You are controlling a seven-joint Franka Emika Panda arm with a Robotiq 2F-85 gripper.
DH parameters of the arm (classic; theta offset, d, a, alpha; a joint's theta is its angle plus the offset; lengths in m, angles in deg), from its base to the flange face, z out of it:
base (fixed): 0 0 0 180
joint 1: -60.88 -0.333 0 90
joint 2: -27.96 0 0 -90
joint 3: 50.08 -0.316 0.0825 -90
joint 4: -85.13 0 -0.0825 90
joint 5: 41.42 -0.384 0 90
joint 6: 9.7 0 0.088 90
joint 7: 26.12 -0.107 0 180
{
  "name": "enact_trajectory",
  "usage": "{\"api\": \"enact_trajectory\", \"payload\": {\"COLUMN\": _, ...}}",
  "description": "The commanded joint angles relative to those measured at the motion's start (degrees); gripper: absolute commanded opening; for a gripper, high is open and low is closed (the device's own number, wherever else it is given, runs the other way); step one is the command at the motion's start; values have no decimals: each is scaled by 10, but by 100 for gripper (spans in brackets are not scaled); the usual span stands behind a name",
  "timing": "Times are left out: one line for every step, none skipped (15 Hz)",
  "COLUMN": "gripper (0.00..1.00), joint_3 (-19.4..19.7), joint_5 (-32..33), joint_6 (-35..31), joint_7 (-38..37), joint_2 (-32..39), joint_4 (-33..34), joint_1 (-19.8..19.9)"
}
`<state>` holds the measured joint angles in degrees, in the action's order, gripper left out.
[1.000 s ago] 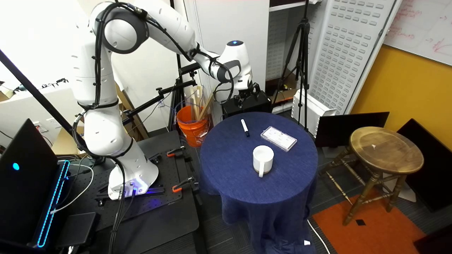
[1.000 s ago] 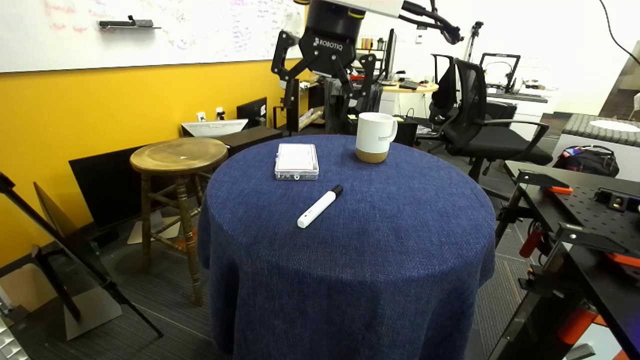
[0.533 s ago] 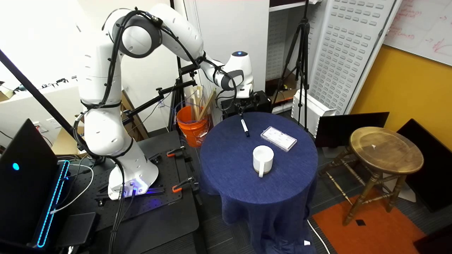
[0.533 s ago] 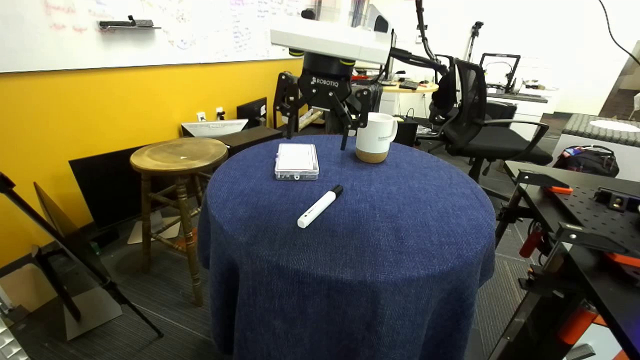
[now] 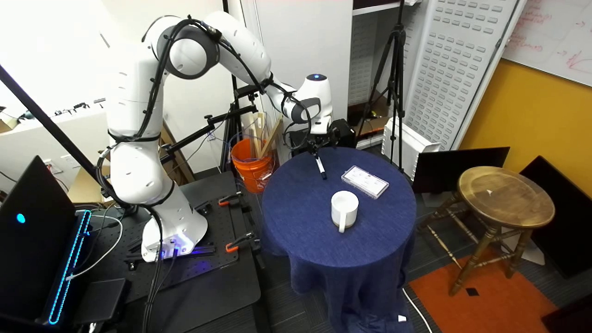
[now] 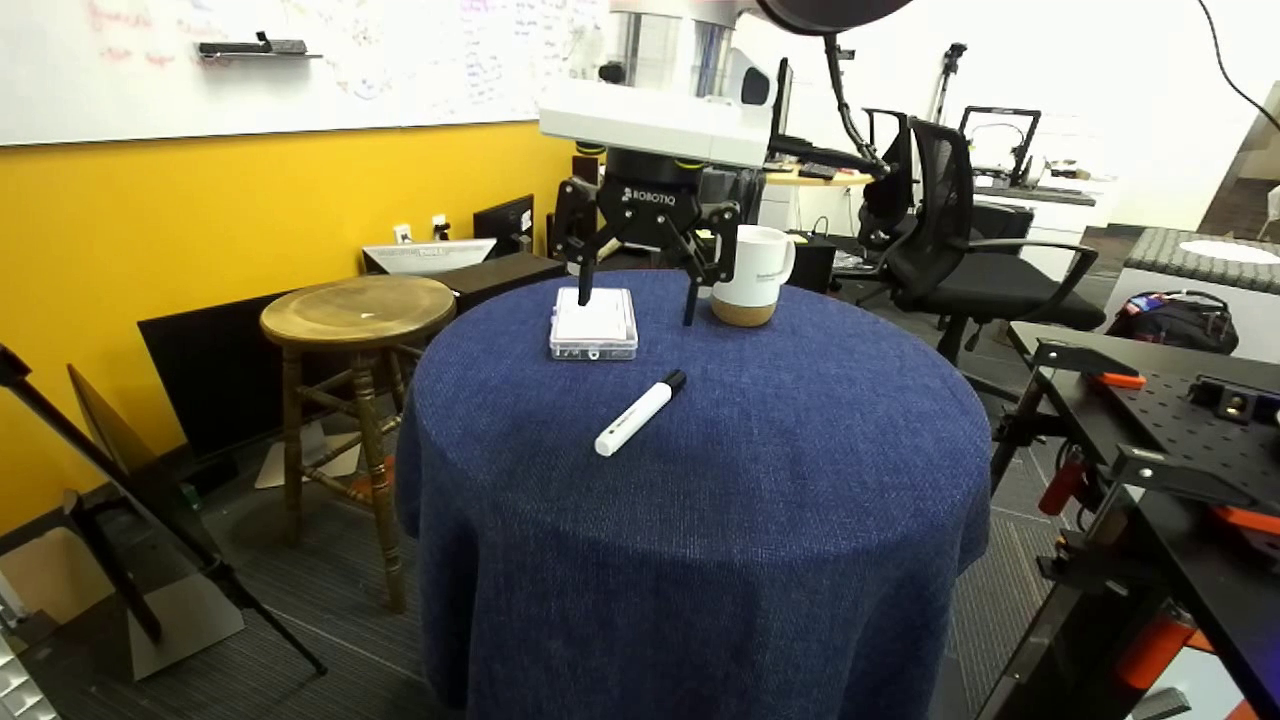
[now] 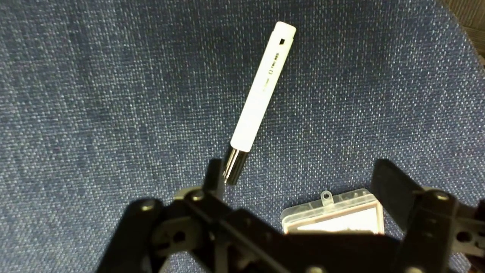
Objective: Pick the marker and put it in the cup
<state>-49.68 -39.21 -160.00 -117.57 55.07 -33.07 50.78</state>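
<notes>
The marker, white with a black cap, lies on the blue-covered round table; it shows in both exterior views (image 5: 320, 166) (image 6: 638, 415) and in the wrist view (image 7: 261, 94). The cup, a white mug with a handle and a cork-coloured base, stands upright on the table in both exterior views (image 5: 340, 208) (image 6: 748, 270); it is out of the wrist view. My gripper (image 6: 638, 308) is open and empty, pointing down above the table. In the wrist view the gripper (image 7: 299, 167) has its left fingertip beside the marker's cap end; contact cannot be told.
A flat clear box with a white label (image 5: 365, 181) lies on the table near the marker and cup; it shows partly between the fingers in the wrist view (image 7: 337, 212). A wooden stool (image 5: 506, 196), an orange bucket (image 5: 252, 171) and a black tripod (image 5: 393, 92) stand around the table.
My gripper has moved down toward the table, with its fingers apart. The marker, the cup and the clear box have not moved.
</notes>
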Motion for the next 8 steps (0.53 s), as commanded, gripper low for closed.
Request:
{"api": "enact_trajectory", "payload": {"gripper": 100, "joint_3": 11, "joint_5": -10, "joint_6": 1, "joint_7": 7, "joint_2": 0, "joint_4": 0, "joint_1": -11}}
{"api": "enact_trajectory", "payload": {"gripper": 100, "joint_3": 11, "joint_5": -10, "joint_6": 1, "joint_7": 7, "joint_2": 0, "joint_4": 0, "joint_1": -11}}
{"api": "enact_trajectory", "payload": {"gripper": 100, "joint_3": 16, "joint_5": -4, "joint_6": 0, "joint_7": -4, "joint_2": 3, "joint_4": 3, "joint_1": -18}}
{"api": "enact_trajectory", "payload": {"gripper": 100, "joint_3": 21, "joint_5": 1, "joint_6": -2, "joint_7": -13, "joint_2": 8, "joint_4": 5, "joint_1": -24}}
{"api": "enact_trajectory", "payload": {"gripper": 100, "joint_3": 22, "joint_5": -1, "joint_6": 0, "joint_7": -13, "joint_2": 12, "joint_4": 6, "joint_1": -26}}
{"api": "enact_trajectory", "payload": {"gripper": 100, "joint_3": 22, "joint_5": -4, "joint_6": 1, "joint_7": -11, "joint_2": 17, "joint_4": 7, "joint_1": -27}}
{"api": "enact_trajectory", "payload": {"gripper": 100, "joint_3": 23, "joint_5": -5, "joint_6": -1, "joint_7": -13, "joint_2": 21, "joint_4": 8, "joint_1": -29}}
{"api": "enact_trajectory", "payload": {"gripper": 100, "joint_3": 21, "joint_5": -8, "joint_6": 2, "joint_7": -9, "joint_2": 25, "joint_4": 9, "joint_1": -29}}
